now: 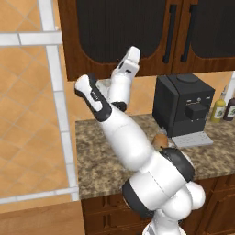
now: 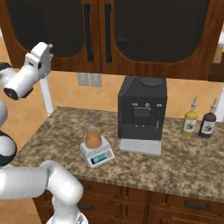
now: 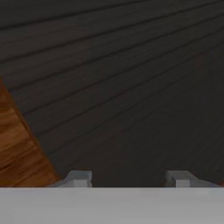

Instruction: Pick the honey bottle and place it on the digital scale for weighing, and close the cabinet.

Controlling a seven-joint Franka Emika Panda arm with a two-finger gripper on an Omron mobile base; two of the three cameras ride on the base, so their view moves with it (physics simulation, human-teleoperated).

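Dark panelled doors of the cabinet [image 1: 137, 32] look shut from the left, the hand raised against the left one. From the right, the honey bottle [image 2: 92, 138] sits on the scale [image 2: 97, 153] on the worktop [image 2: 183, 162], beside the coffee machine [image 2: 142, 107]. Along the hand, the jaws [image 3: 128, 178] stand wide apart, empty, tips near the panel; further pushing risks jamming them against the wood.

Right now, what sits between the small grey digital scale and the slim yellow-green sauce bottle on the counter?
The big black coffee machine stands between the digital scale and the sauce bottle, clearest in the right base view.
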